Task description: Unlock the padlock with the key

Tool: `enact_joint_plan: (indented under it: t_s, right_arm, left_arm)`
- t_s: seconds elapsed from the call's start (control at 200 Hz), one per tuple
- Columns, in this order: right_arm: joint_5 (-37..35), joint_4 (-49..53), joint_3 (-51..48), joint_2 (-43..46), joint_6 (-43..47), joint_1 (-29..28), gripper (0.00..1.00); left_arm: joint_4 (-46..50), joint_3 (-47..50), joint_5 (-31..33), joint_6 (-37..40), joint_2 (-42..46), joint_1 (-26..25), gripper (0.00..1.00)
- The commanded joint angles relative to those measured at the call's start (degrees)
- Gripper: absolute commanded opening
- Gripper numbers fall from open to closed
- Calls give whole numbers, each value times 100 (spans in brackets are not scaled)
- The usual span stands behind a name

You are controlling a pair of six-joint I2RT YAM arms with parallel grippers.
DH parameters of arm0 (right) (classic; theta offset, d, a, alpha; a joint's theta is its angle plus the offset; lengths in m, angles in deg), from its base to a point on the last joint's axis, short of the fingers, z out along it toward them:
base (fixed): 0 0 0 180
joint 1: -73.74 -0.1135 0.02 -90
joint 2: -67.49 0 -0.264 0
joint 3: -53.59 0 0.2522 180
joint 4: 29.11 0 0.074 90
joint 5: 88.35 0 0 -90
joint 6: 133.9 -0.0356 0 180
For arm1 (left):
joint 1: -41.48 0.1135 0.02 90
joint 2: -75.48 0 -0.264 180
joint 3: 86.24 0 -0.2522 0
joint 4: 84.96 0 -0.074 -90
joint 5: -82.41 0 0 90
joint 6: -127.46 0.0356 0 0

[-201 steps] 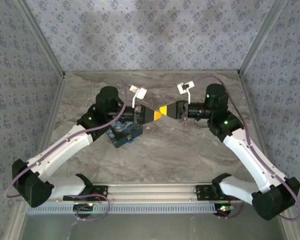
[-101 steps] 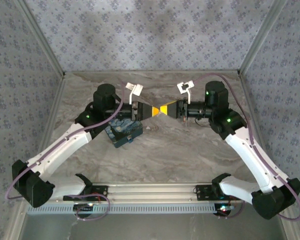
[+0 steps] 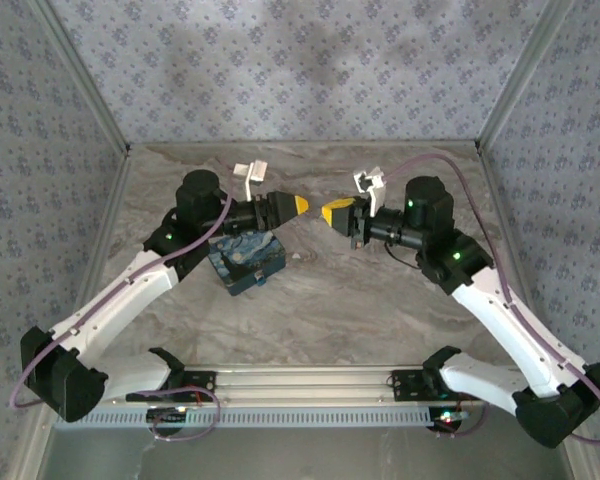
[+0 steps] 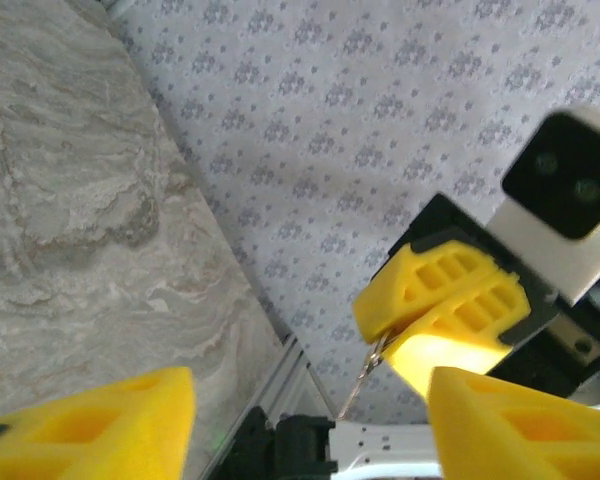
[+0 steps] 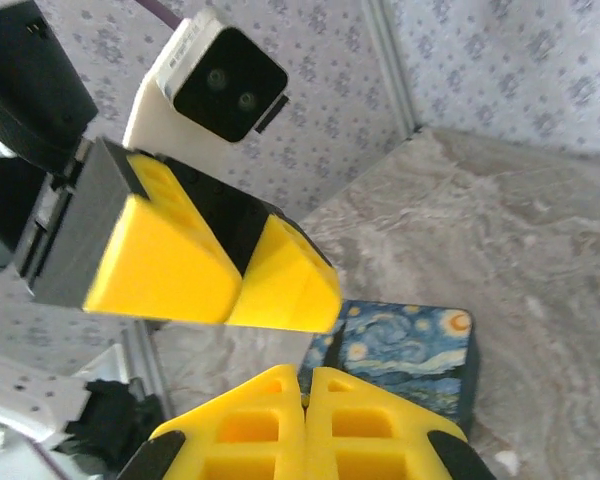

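While the two face each other | left end effector: jaws apart, empty | right end effector: clamped on key

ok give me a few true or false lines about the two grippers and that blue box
1. The left gripper is open. True.
2. The right gripper is wide open. False: its yellow fingers are pressed together.
3. The blue box is lifted in the left gripper. False: it lies on the table, below the left arm.
4. A thin metal piece sticks out from the right gripper's fingertips. True; it may be the key, but it is too small to be sure.
5. The two grippers touch tip to tip. False: the top view shows a gap between them.
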Motion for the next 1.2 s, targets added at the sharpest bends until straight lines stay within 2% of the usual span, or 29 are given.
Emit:
enact_joint_plan:
  t_s: [0.0, 0.145, 0.21, 0.28, 0.42, 0.56, 0.68, 1.064, 1.194]
  right_arm:
    - [-1350, -499, -197, 165, 971, -339, 0]
    - [-2722, -1254, -673, 294, 2071, -888, 0]
    - [-3139, -1754, -913, 386, 2618, -1062, 0]
    - [-3423, -1999, -965, 382, 3004, -1161, 0]
    - [-3419, -2265, -988, 369, 3567, -1253, 0]
    - [-3349, -2362, -980, 372, 3937, -1315, 0]
    - [-3253, -2350, -1007, 327, 4119, -1382, 0]
    - [-3336, -2710, -1075, 231, 4392, -1432, 0]
    - [-3364, -2701, -1092, 196, 4544, -1487, 0]
  left_arm:
    - [-407, 4, 206, -521, -41, 34, 65]
    - [-328, -238, 203, -1092, -269, 56, 64]
    - [-247, -363, 142, -1477, -399, 69, 73]
    - [-249, -463, 21, -1901, -545, 86, 72]
    - [-584, -621, -336, -2756, -805, 75, 67]
    - [-464, -771, -611, -3208, -942, 69, 65]
    - [-950, -704, -663, -3734, -1014, 58, 57]
    - [-1289, -910, -902, -4187, -1306, -105, 51]
    - [-1345, -893, -912, -4224, -1314, -116, 42]
